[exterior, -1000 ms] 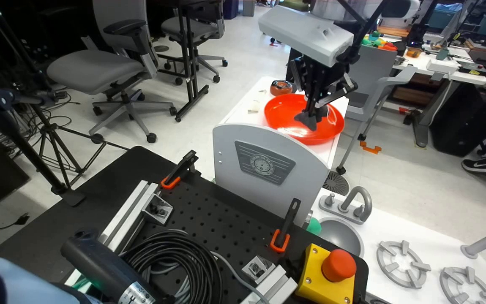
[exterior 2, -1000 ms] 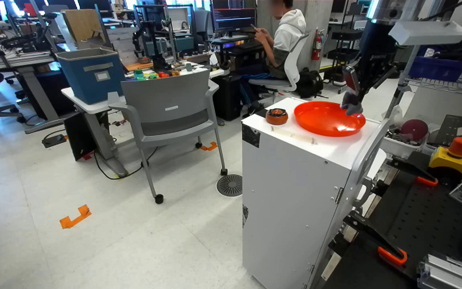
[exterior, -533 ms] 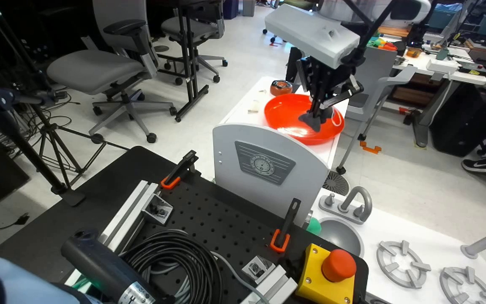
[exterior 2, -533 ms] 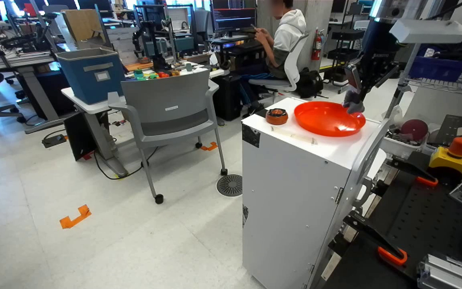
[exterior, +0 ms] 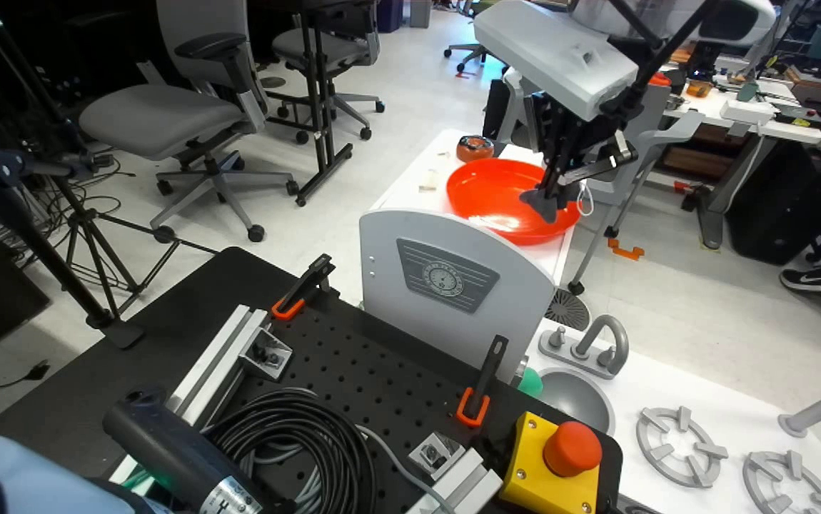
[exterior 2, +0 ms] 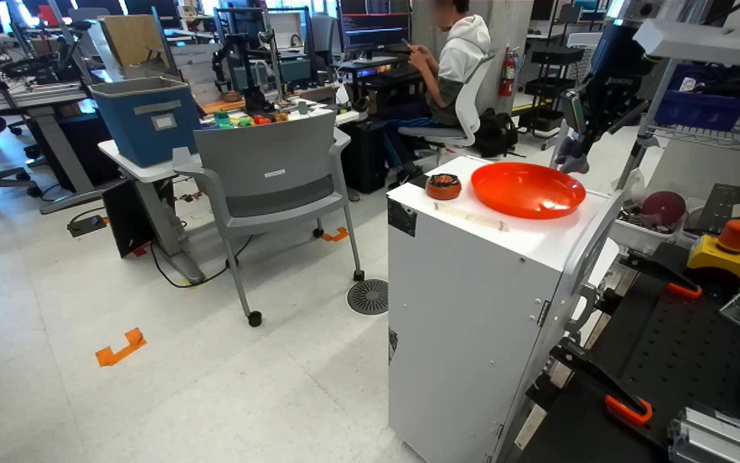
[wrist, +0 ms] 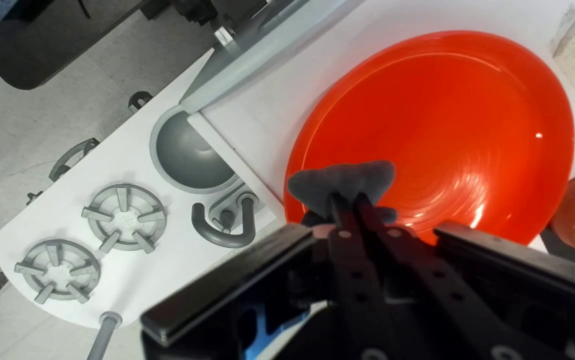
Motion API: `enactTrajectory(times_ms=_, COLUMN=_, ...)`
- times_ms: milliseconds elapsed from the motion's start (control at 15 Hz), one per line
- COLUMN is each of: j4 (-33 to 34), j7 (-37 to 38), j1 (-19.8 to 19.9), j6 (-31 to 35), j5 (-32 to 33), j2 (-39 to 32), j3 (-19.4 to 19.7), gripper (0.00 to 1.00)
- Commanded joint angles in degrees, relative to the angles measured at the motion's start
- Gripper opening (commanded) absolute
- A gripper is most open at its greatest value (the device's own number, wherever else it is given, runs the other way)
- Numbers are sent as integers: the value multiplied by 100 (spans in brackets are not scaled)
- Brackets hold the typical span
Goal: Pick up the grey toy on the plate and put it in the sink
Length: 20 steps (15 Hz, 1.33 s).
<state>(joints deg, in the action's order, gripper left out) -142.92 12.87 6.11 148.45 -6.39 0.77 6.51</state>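
The grey toy (exterior: 539,205) is a soft-looking dark grey lump. My gripper (exterior: 557,188) is shut on it and holds it in the air by the right edge of the orange plate (exterior: 485,196). In an exterior view the toy (exterior 2: 573,162) hangs higher than the plate (exterior 2: 527,186), just past its rim. In the wrist view the fingertips (wrist: 350,199) pinch the middle of the toy (wrist: 340,180), with the plate (wrist: 432,110) below. The sink (wrist: 192,147) is a round grey bowl; in an exterior view the sink (exterior: 576,401) is partly hidden.
A grey upright panel (exterior: 446,278) with a round emblem stands between the plate's surface and the sink. A curved faucet (wrist: 225,235) rises beside the sink, with burners (wrist: 125,217) farther on. An orange tape roll (exterior 2: 443,186) sits by the plate. A white loop (exterior: 585,198) hangs near the gripper.
My gripper has moved with the toy to the right in both exterior views, from over the plate to its edge, and a little higher. The plate has not moved.
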Motion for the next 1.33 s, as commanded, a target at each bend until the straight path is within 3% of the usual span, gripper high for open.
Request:
enactTrajectory(times_ms=0, j4=-88, j7=-386, j1=65, j6=-22, j5=-380, j2=225, j3=60, gripper=1)
enactTrajectory(times_ms=933, j4=108, j7=-840, j1=287, j6=-196, j5=-1371, j2=179, j3=359, gripper=1)
enactTrajectory(times_ms=1267, j4=163, j7=-412, j1=395, j6=-7, j5=-1280, j2=82, j3=436, gripper=1)
